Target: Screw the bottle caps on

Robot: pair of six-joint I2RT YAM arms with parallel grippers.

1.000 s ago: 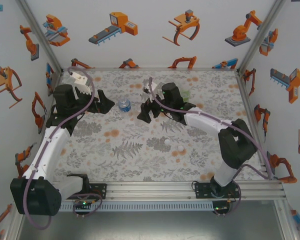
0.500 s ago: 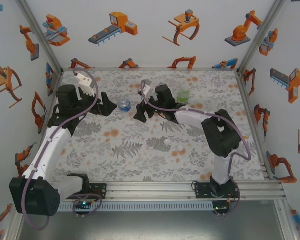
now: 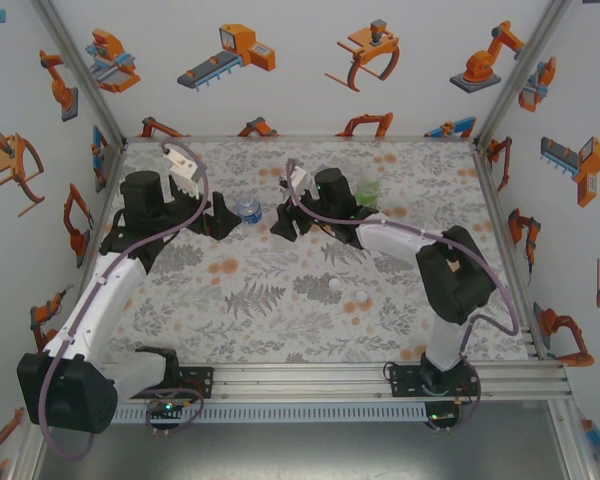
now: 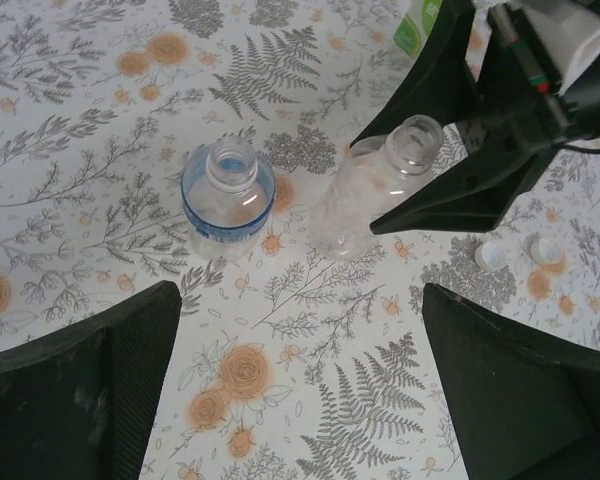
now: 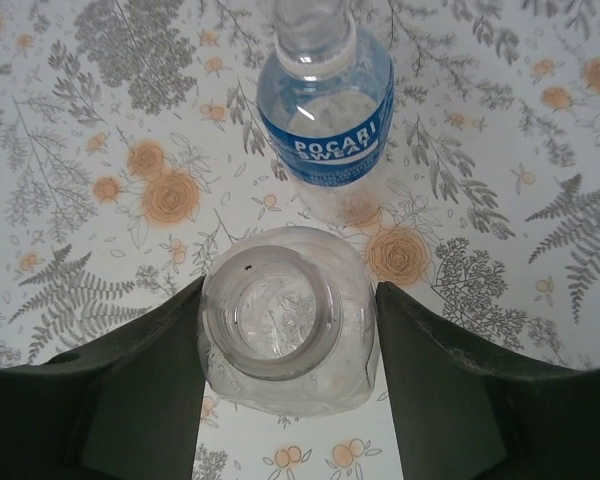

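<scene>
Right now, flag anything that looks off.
Nothing is spilled or toppled. The clear bottle, held in the right gripper, has crinkled-looking walls and may be dented. Two white caps lie loose on the table, well away from it.

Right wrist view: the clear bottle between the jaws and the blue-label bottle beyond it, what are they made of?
The clear uncapped bottle: probably thin, glossy see-through plastic; its crinkled wall catches white glints. The blue-label bottle: likely the same clear plastic, wrapped in a shiny printed film band.
</scene>
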